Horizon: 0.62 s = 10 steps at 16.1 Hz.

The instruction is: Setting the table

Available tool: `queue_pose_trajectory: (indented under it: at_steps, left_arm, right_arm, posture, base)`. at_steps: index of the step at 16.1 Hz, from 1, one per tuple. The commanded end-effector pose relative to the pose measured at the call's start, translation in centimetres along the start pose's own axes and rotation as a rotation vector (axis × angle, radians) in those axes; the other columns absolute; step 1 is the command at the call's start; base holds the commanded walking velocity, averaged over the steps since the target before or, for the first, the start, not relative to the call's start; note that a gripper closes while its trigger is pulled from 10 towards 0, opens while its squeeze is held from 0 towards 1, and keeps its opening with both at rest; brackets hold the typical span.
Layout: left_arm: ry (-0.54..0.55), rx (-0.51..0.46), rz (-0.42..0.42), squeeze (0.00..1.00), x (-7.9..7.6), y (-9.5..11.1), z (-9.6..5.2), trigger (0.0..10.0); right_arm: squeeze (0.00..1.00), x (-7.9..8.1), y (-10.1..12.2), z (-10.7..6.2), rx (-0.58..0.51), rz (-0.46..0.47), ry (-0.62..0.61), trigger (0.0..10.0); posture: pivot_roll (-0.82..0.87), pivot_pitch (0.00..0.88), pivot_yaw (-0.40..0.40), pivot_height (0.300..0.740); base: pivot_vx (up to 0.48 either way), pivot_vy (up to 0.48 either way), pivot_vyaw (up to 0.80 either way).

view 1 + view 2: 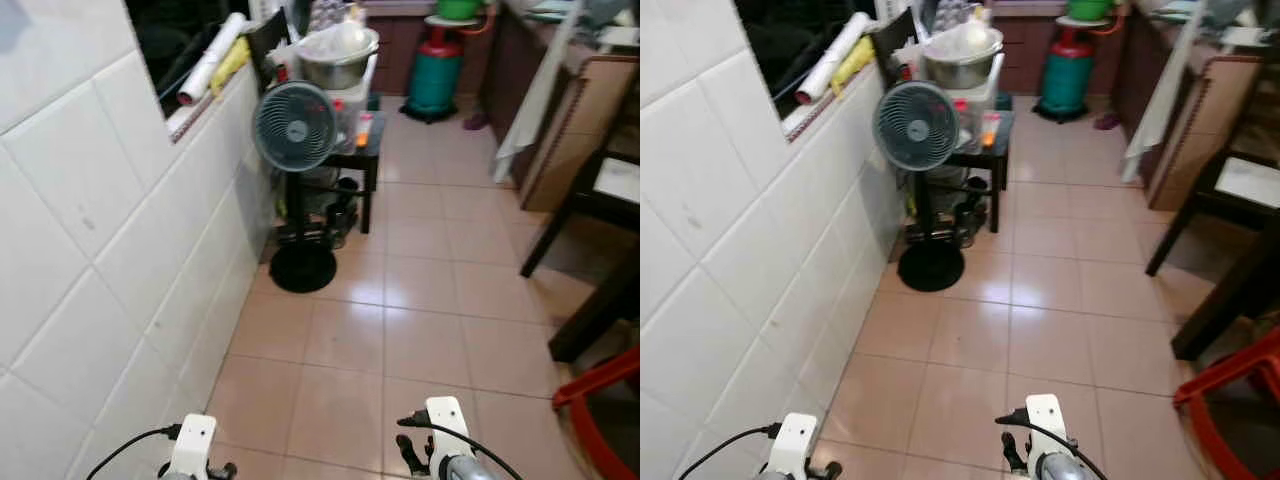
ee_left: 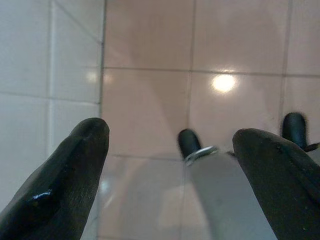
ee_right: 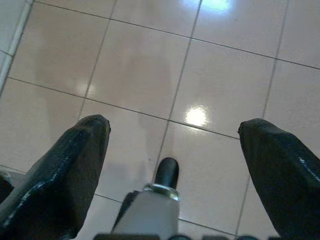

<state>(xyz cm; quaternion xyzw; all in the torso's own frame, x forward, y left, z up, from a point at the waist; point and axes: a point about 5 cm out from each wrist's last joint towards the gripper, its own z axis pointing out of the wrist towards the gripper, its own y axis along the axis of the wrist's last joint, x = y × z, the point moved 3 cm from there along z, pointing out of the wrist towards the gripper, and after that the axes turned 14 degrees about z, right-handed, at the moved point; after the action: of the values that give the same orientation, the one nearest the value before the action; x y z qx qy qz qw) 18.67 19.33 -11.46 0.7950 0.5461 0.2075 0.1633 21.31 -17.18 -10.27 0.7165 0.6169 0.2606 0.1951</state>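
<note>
Nearest the onlooker, both arms hang low over the pink tiled floor (image 1: 420,330): the left gripper (image 2: 170,165) beside the white tiled wall (image 1: 90,250), the right gripper (image 3: 175,165) over bare tile, each with jaws spread wide and nothing held. Midway along the wall stands a pedestal fan (image 1: 294,128) on a round black base, narrowing the passage on the robot's left. To the right, a red chair frame (image 1: 600,400) and dark chair legs (image 1: 590,250) crowd the other side. Behind the fan, a small dark side table (image 1: 360,150), serving as worktop, carries a stainless bowl (image 1: 338,62) stacked on plastic containers; this bowl is judged the likeliest item for setting the table, though no tableware can be identified with certainty. Such a bowl would be rigid, light and smooth, hence slippery; its rim offers the best hold. Farthest off stand a green gas cylinder (image 1: 435,70) and a hanging white cloth (image 1: 530,100). The fan head stands directly before the bowl and could be struck on approach.
</note>
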Motion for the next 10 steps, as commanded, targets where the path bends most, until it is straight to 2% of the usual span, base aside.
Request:
queue_pose_trajectory:
  at_steps: [1,10]
  left_arm:
    - [-0.005,0.005,-0.018,0.00,0.05,-0.24,-0.05,10.0]
    - [-0.040,-0.001,-0.029,0.00,-0.61,-0.35,-0.04,10.0]
  right_arm:
    - [0.00,0.19,0.45,0.10,-0.009,-0.008,0.003,10.0]
    - [0.00,0.18,1.31,0.18,-0.031,-0.043,0.016,10.0]
  posture:
    - [-0.02,0.000,0.030,0.740]
    - [-0.03,0.000,0.013,0.740]
  base:
    - [0.296,0.000,0.00]
    - [0.397,0.000,0.00]
